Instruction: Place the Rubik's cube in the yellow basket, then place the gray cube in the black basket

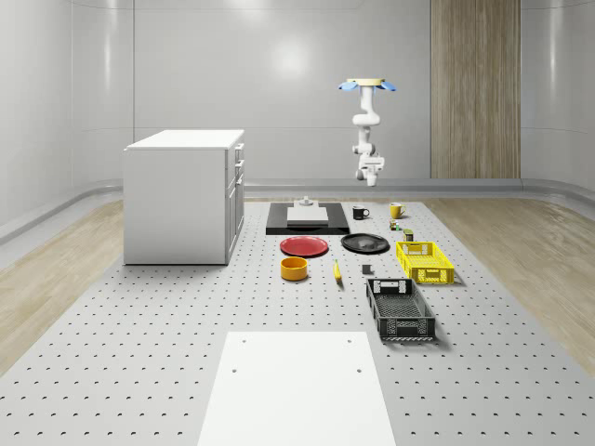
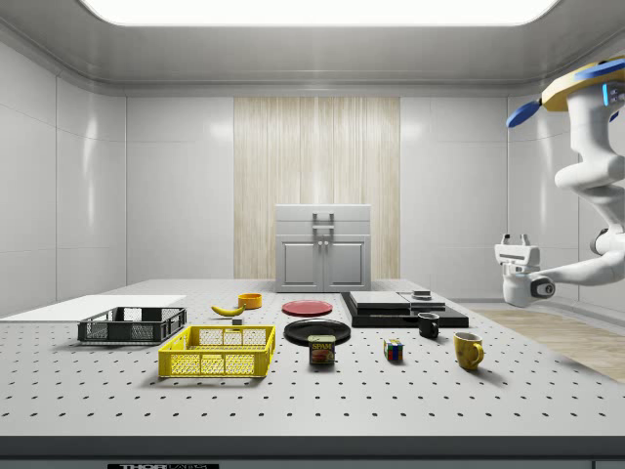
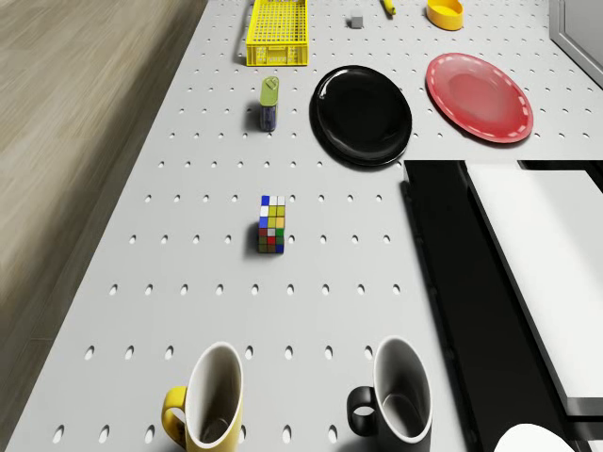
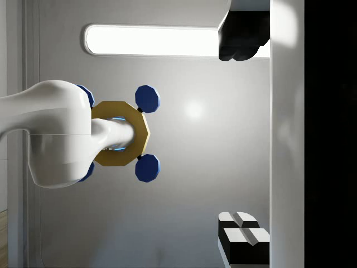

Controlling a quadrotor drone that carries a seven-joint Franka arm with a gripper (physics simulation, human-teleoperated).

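Drone (image 1: 368,85) hovered past table's far end | gripper (image 2: 517,243) pointed up, fingers well apart, empty, guess we hadn't reached yet | Rubik's cube (image 3: 271,224) sat between mugs and can | basket (image 1: 425,261) waited

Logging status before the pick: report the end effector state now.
End effector: open; it holds nothing, raised in the air beyond the yellow mug, under the hovering drone.

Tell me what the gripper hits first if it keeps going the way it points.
The gripper points up beside the hovering drone: probably nothing before the ceiling, though depth is unclear.
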